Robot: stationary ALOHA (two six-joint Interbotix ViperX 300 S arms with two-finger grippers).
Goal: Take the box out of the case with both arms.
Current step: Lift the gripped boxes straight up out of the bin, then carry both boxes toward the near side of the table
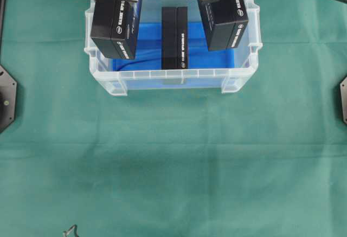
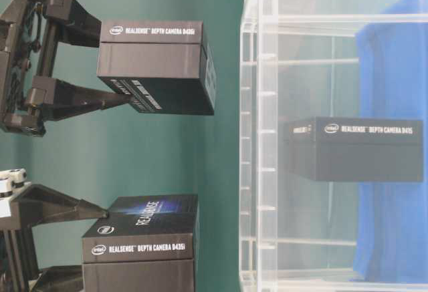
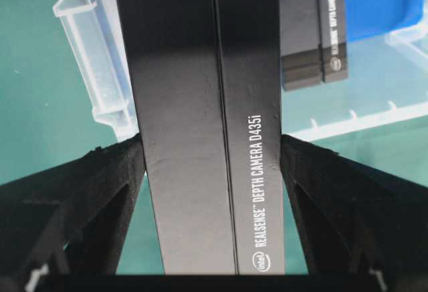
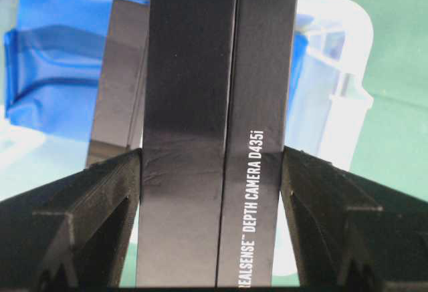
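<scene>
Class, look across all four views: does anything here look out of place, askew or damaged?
Nothing looks damaged or spilled. Each arm holds a black cardboard camera box, left and right, both tilted above the clear plastic case. A third black box stands upright inside on the rumpled blue sheet.

My bench (image 1: 173, 161) under a lightly creased green cloth (image 1: 260, 139), the clear case (image 1: 174, 79) sitting directly on it near the far edge, black mounts at my left (image 1: 6, 104) and right (image 1: 343, 100) edges, a small dark clip (image 1: 71, 231) at the near edge.
</scene>
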